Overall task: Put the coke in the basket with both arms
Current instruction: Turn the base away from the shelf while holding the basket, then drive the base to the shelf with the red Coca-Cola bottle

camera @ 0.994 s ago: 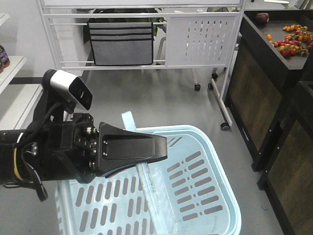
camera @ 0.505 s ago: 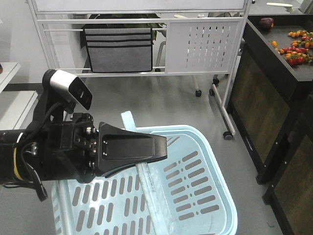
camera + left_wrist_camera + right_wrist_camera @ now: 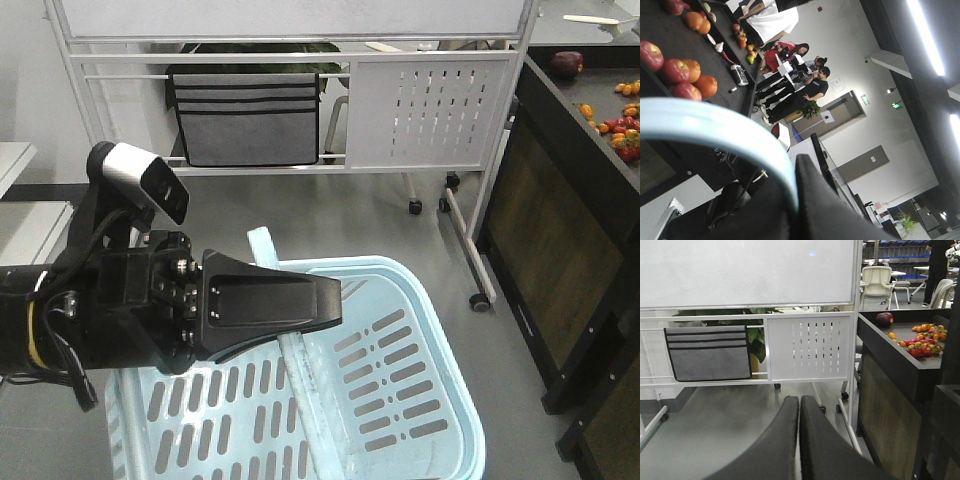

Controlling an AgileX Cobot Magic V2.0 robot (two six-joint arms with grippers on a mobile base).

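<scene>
The light blue basket (image 3: 456, 366) hangs low in the front view, tilted, its slotted floor facing the camera. One flat swing handle (image 3: 300, 385) runs up across it into my left gripper (image 3: 330, 298), a black wedge with a silver-grey camera block (image 3: 150, 182) on top. In the left wrist view the pale blue handle (image 3: 715, 122) curves between the dark fingers of my left gripper (image 3: 796, 167), which is shut on it. My right gripper (image 3: 799, 401) is shut on nothing and points level at the board stand. The coke is out of view.
A white wheeled board stand (image 3: 430, 110) with a grey fabric pocket (image 3: 245, 115) stands across the floor ahead. A black produce counter (image 3: 575, 210) with small tomatoes (image 3: 625, 130) lines the right side. Apples and oranges (image 3: 682, 77) lie on a dark counter in the left wrist view.
The background has slid to the right and down in the front view. The board stand and counter stand further right. The left arm and the basket keep their place in the frame.
</scene>
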